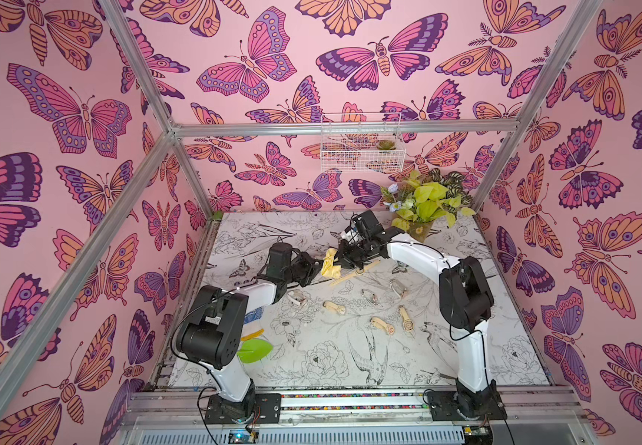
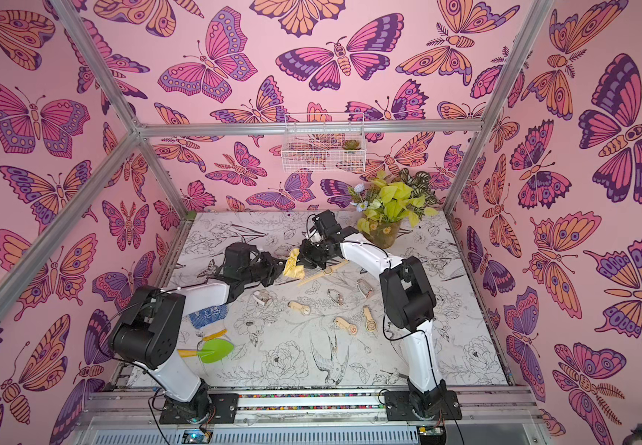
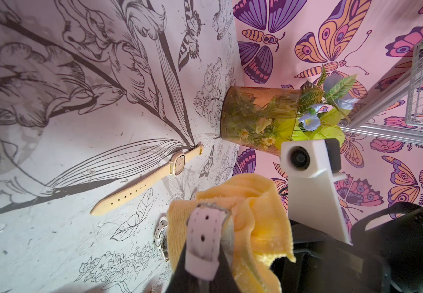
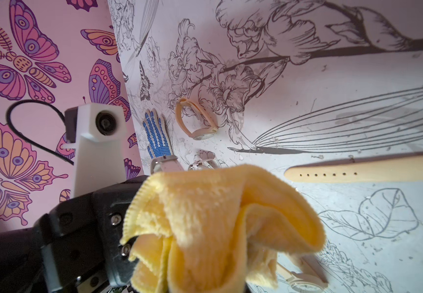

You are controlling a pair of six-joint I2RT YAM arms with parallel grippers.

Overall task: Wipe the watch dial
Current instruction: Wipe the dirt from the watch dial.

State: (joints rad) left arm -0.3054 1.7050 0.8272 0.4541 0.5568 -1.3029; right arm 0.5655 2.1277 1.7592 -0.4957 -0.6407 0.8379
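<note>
Left gripper (image 1: 315,266) was clamped on the white-strap watch (image 3: 204,236), held up toward the table's (image 1: 496,346) back edge so the dial was reachable. Right gripper (image 1: 341,262) pinched the yellow cloth (image 1: 329,266) against it, probably mid-wipe.

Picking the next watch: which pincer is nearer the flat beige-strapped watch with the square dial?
Right. The right pincer, shut on the yellow cloth, hangs beside the beige-strapped watch; the left pincer is farther off, on the cloth's other side.

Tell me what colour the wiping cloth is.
The cloth is pale yellow, plain with no pattern. It shows best in the right wrist view.
</note>
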